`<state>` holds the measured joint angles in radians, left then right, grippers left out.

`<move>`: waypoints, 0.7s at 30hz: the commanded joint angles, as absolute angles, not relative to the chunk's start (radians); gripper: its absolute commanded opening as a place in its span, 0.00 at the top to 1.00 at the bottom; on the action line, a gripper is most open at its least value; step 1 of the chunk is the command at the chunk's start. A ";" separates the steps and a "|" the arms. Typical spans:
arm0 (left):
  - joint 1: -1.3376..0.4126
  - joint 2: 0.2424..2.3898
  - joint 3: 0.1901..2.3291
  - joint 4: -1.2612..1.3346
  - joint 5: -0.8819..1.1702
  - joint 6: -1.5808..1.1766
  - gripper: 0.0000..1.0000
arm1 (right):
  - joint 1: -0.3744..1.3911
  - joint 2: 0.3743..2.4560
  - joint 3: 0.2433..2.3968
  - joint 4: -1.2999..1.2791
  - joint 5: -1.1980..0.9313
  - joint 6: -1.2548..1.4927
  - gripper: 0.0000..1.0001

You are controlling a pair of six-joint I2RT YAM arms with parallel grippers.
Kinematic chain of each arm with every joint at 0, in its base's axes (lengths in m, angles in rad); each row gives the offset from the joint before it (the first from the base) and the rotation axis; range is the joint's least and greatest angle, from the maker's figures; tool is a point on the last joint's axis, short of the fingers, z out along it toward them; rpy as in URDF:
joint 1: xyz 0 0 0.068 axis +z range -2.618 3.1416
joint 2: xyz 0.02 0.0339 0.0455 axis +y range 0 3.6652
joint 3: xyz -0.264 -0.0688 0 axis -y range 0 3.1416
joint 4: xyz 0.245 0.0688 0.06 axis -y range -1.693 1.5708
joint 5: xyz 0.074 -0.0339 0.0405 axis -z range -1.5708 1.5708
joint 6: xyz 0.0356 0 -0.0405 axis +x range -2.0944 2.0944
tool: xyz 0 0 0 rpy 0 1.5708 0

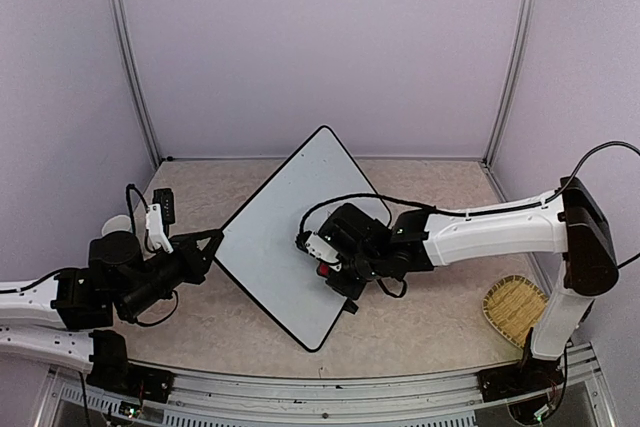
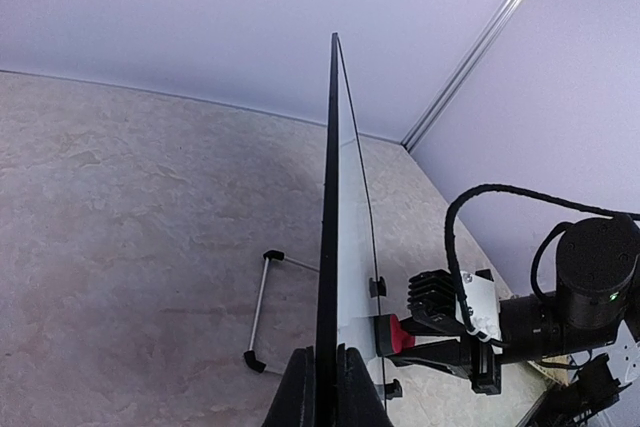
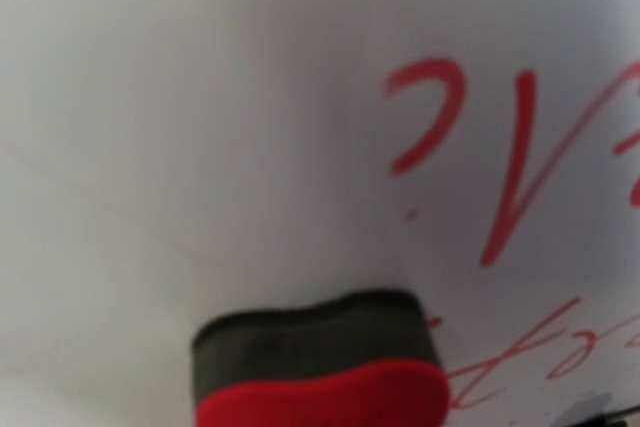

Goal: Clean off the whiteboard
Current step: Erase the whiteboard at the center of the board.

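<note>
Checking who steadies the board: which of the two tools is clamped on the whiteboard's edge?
The left tool, shut on the whiteboard at its left corner; the right tool instead holds a red-and-black eraser at the board's written face.

Whiteboard (image 1: 280, 237), thin black frame, is held at a tilt; red handwriting (image 3: 510, 172) lies right of and above eraser (image 3: 320, 347) touching its face.

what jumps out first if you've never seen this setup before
The big whiteboard in the middle of the table catches the eye first, with its left corner clamped in the left end effector. The right end effector holds a red-backed eraser against the board's face. The right wrist view shows red handwriting beside the eraser, not yet wiped.
</note>
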<state>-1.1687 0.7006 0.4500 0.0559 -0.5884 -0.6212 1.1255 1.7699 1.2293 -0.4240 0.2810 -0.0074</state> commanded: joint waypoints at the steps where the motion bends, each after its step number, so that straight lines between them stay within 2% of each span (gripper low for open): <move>1: -1.198 0.719 0.459 -0.003 -0.434 -0.546 1.00 | 1.105 1.822 1.329 -0.474 0.275 -0.021 0.79; 14: -1.198 0.720 0.454 -0.001 -0.433 -0.548 1.00 | 1.078 1.903 1.542 -0.507 0.245 -0.050 0.79; 21: -1.198 0.720 0.450 0.000 -0.431 -0.548 1.00 | 1.064 1.920 1.529 -0.529 0.188 -0.043 0.79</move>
<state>-1.1687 0.7033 0.4500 0.0566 -0.5926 -0.6216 1.0767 1.8706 1.5288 -0.5972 0.2619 -0.0406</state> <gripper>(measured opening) 0.057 0.215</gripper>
